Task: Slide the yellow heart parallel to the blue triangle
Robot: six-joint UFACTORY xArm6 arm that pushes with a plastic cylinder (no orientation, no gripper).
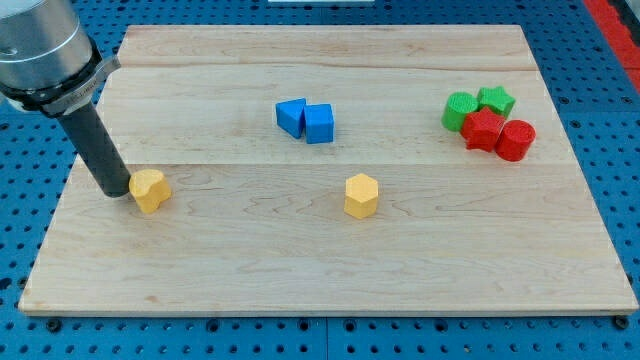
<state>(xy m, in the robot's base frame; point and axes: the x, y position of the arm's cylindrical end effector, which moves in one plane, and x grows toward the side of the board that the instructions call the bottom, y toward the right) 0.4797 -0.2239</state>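
The yellow heart lies on the wooden board at the view's left. My tip rests just left of it, touching or nearly touching its left side. The blue triangle lies in the upper middle of the board, touching a blue cube on its right. The heart is well to the left of and below the blue triangle.
A yellow hexagon lies in the middle of the board. At the upper right, a green block, a green star, a red block and a red cylinder form a cluster.
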